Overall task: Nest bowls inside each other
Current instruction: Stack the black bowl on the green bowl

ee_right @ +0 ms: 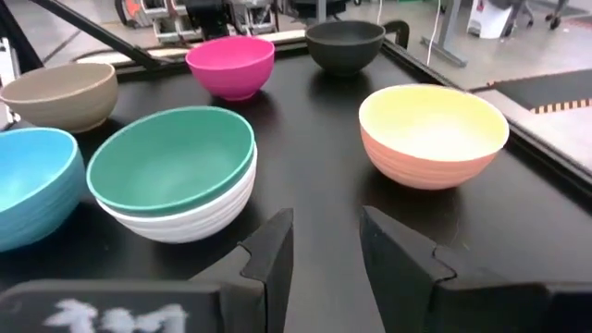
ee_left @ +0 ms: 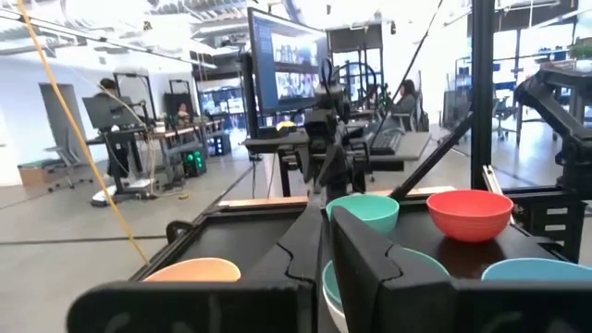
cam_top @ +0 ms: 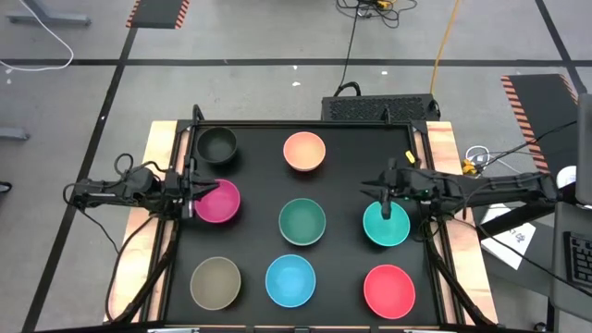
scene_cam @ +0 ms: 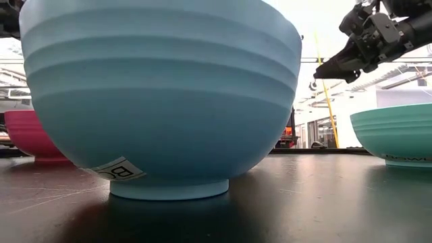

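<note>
Right gripper [cam_top: 386, 209] hovers above the teal round plastic bowl [cam_top: 386, 225], jaws partly parted, holding nothing. Left gripper [cam_top: 191, 194], jaws shut and empty, sits at the magenta round plastic bowl [cam_top: 217, 201], far from the teal one.

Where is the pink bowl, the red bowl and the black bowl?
Magenta bowl [cam_top: 220, 202], high view: the middle of its inside.
Red bowl [cam_top: 388, 289], high view: the middle of its inside.
Black bowl [ee_right: 344, 48], right wrist view: its outer wall facing the camera.
</note>
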### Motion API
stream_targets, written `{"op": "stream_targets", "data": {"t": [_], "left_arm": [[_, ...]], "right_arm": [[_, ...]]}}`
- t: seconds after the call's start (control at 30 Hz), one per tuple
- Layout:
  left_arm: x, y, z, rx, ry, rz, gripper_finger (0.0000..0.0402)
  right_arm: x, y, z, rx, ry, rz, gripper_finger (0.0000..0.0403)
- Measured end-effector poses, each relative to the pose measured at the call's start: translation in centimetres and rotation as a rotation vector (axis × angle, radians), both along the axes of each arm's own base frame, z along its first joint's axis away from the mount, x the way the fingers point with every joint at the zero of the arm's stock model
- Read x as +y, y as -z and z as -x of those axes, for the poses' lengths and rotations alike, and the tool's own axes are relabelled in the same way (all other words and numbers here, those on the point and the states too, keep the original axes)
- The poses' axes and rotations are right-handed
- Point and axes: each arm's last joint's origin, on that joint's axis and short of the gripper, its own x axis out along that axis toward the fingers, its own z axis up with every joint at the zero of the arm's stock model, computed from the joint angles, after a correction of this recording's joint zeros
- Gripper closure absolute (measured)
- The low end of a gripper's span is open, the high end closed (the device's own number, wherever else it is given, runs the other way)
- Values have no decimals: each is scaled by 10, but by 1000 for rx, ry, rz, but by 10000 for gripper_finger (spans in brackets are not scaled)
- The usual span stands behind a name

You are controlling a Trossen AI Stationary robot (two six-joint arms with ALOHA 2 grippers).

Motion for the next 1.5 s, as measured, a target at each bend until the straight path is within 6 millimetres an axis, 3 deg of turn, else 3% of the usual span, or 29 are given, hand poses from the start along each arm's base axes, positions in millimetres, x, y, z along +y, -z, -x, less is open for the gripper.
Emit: {"op": "stream_targets", "data": {"t": [0.17,0.5,1.1,1.4,1.5], "left_arm": [[0,0,0,-3,-1,-7,371],[0,1,0,8,-7,-44,371],[1,1,0,9,-30,-44,371],[11,-1,4,41,-381,-22,370],[13,-7,7,67,-416,5,370]], "right_arm": [[0,1,4,-20,-6,-1,287],[0,38,21,-140,0,-27,287],[1,40,29,-281,-2,-21,287],[1,41,29,-273,-1,-26,287],[1,41,29,-273,-1,-26,287]]}}
